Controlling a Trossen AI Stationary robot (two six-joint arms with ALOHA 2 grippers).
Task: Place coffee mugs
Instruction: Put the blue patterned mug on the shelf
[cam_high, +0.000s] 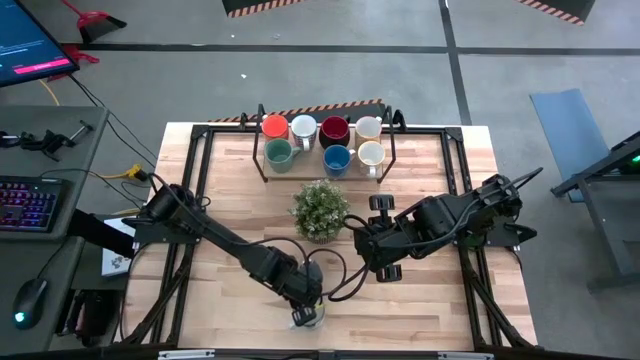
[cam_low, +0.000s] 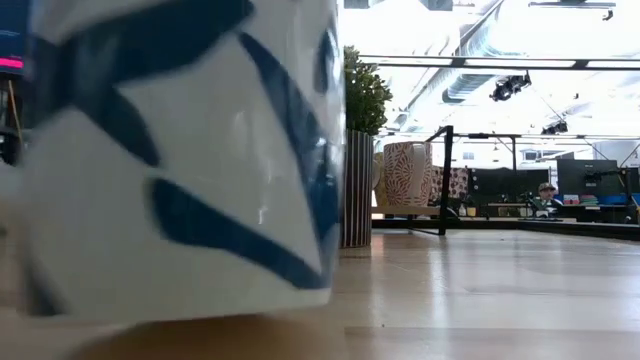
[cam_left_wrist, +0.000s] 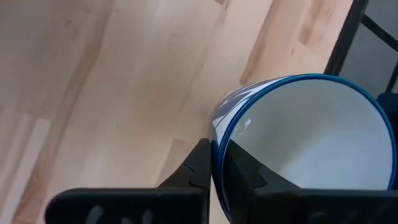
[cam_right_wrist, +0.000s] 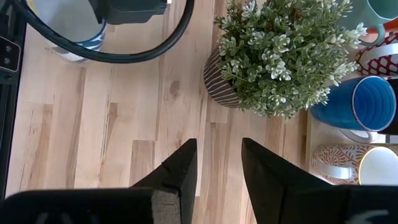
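Note:
A white mug with blue leaf marks and a blue rim (cam_high: 304, 318) (cam_low: 170, 150) (cam_left_wrist: 311, 137) sits at the table's near edge, with my left gripper (cam_high: 305, 303) (cam_left_wrist: 221, 155) shut on its rim. Seven other mugs stand on a rack (cam_high: 300, 173) at the far edge: orange (cam_high: 275, 126), white (cam_high: 303, 130), dark red (cam_high: 334, 130), cream (cam_high: 368, 127), teal-green (cam_high: 279, 153), blue (cam_high: 337, 158) and cream (cam_high: 371, 155). My right gripper (cam_high: 360, 240) (cam_right_wrist: 217, 146) is open above bare wood, just right of the potted plant (cam_high: 320, 208). My left gripper holds the blue-and-white mug by its rim (cam_left_wrist: 214, 134), one finger (cam_left_wrist: 242, 177) inside the cup and one (cam_left_wrist: 198, 168) outside against the wall. The fingers come from above, pointing down. The mug stays upright; whether its base rests on the table, I cannot tell.
The leafy plant in a striped pot (cam_right_wrist: 280, 56) (cam_low: 365, 95) stands mid-table between the rack and the held mug. The black frame rails (cam_high: 205, 160) run along the table's sides. Bare wood lies left of the plant and between both arms.

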